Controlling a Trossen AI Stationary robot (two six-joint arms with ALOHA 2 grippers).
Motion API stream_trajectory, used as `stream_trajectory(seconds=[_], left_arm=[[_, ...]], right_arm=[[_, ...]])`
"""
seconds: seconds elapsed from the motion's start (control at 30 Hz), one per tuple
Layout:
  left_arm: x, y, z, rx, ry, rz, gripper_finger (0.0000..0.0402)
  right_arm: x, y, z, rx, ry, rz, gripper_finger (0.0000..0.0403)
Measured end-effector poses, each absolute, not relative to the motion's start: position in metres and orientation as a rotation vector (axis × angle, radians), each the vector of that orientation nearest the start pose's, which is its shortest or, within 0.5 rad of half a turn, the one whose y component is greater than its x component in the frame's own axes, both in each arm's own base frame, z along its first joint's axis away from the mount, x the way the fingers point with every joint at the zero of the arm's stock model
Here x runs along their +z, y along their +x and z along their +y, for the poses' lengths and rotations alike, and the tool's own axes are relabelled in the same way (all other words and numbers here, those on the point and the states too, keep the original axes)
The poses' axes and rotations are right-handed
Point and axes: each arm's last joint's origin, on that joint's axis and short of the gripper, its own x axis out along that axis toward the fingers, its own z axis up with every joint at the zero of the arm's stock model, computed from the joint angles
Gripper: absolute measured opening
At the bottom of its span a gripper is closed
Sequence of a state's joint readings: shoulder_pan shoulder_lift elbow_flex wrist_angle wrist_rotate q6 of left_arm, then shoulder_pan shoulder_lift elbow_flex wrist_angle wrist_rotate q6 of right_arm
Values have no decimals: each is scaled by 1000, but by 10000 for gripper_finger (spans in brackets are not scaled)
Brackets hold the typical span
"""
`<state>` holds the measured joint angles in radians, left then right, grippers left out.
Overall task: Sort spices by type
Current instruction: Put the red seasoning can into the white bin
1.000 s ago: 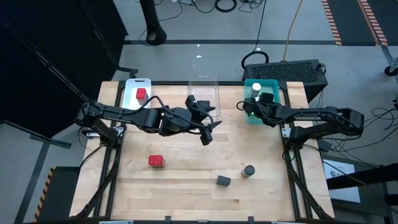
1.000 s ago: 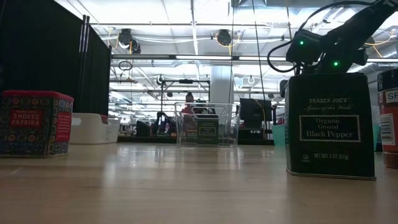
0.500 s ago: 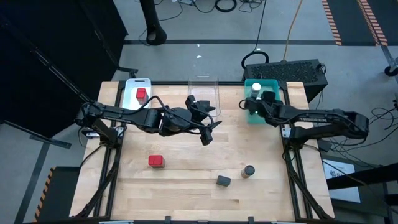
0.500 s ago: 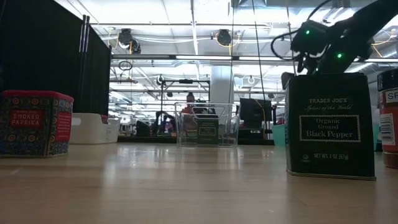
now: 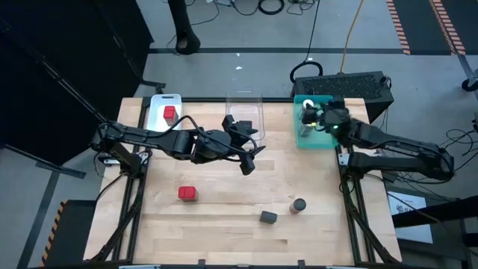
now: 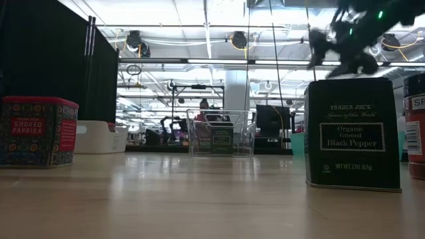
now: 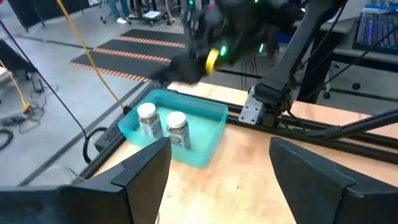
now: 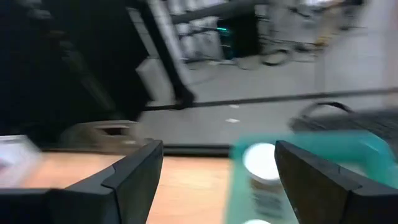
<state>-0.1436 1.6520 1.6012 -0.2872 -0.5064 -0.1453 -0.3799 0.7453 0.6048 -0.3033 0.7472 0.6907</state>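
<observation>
Two clear jars with white caps (image 7: 147,118) (image 7: 177,127) stand in the teal tray (image 5: 323,138). One red tin (image 5: 169,113) lies in the white tray (image 5: 158,119). The other red tin (image 5: 187,193) stands on the table, as do the black pepper tin (image 5: 268,217) and a dark-capped round jar (image 5: 299,205). My right gripper (image 5: 306,118) hovers open above the teal tray, over a white cap (image 8: 262,163). My left gripper (image 5: 252,155) is open at mid-table, near the clear tray (image 5: 244,104), and points toward the teal tray. Neither holds anything.
The three trays sit in a row along the far edge: white on the left, clear in the middle, teal on the right. In the low view the pepper tin (image 6: 352,133) and paprika tin (image 6: 36,131) stand close to the near edge. Bare wood lies between them.
My right gripper has risen above the teal tray and drawn back toward the table's far right corner, its wrist turning as it goes; it is blurred with motion. The left arm and all the containers have kept still.
</observation>
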Motion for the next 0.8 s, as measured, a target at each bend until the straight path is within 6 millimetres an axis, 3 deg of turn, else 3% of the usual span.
stream_trajectory(seconds=[0.2,0.4,0.63,0.8], left_arm=[[379,374,-41,356,-88,331,279],[374,369,-45,230,-187,454,279],[381,333,-59,32,-309,887,279],[369,295,-76,16,-211,1266,279]], right_arm=[[323,136,-68,-894,473,37,293],[358,132,-59,-620,476,67,293],[370,125,-54,-572,453,129,293],[365,126,-55,-582,452,185,293]])
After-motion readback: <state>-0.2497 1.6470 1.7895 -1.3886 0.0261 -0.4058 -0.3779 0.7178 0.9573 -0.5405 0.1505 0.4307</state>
